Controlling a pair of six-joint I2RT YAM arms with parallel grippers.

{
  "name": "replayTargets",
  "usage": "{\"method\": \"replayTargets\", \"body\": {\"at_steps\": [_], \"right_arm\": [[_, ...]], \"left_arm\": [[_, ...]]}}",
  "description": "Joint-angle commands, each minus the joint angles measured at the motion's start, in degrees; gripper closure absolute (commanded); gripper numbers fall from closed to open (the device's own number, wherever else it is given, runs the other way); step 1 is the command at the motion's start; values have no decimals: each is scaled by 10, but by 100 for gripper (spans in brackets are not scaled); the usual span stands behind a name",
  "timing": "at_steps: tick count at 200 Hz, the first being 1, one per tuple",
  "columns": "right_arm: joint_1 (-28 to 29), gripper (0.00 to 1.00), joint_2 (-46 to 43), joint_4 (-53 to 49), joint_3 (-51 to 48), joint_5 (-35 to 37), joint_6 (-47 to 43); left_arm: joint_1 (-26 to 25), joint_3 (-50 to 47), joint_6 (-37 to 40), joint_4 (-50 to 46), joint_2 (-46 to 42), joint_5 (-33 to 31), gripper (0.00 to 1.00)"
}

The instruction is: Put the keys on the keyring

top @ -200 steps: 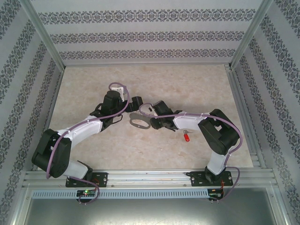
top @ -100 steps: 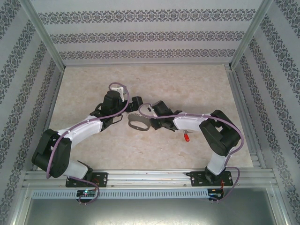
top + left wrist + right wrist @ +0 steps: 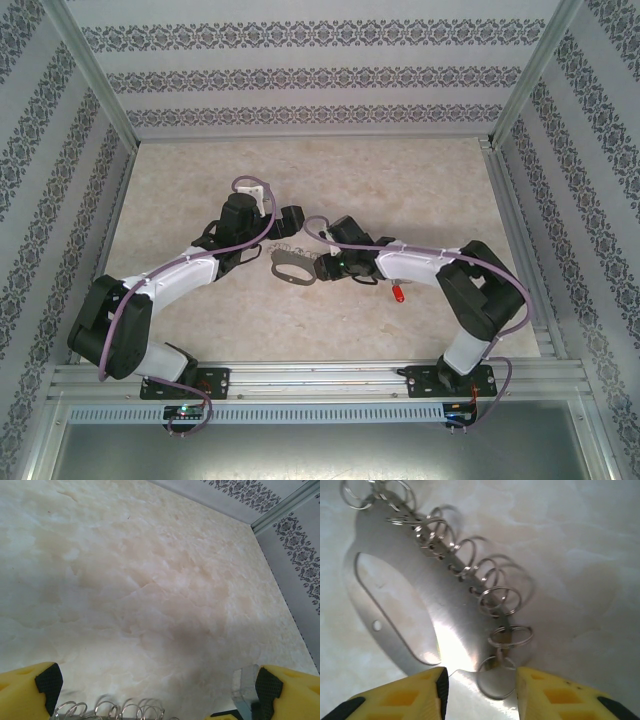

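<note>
My left gripper (image 3: 147, 687) spread wide, wire rings (image 3: 120, 711) between tips | my right gripper (image 3: 481, 680) straddles silver metal oval keyring (image 3: 437, 620), grip unclear | overhead: tiny red-headed key (image 3: 398, 294) behind right jaws

The left pincer (image 3: 147, 682) gapes wide; the right pincer (image 3: 480, 687) stands partly parted.

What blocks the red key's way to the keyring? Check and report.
The right gripper. Its jaws straddle the keyring's end, and seen from the top its arm lies between that end and the red key. Nothing else visible is in the way.
</note>
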Motion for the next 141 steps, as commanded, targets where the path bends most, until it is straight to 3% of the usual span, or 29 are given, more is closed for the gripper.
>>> {"method": "replayTargets", "body": {"at_steps": [1,55,141], "right_arm": [[6,59,-35,-10,-15,-13,18],[11,73,-48,-51,-20,60,-74],[36,71,1,-71,-4,115,-132]], "left_arm": [[-5,-2,2,17,-9,4,0],[-4,2,9,8,-16,8,0],[2,8,24,-13,-33,14,0]]}}
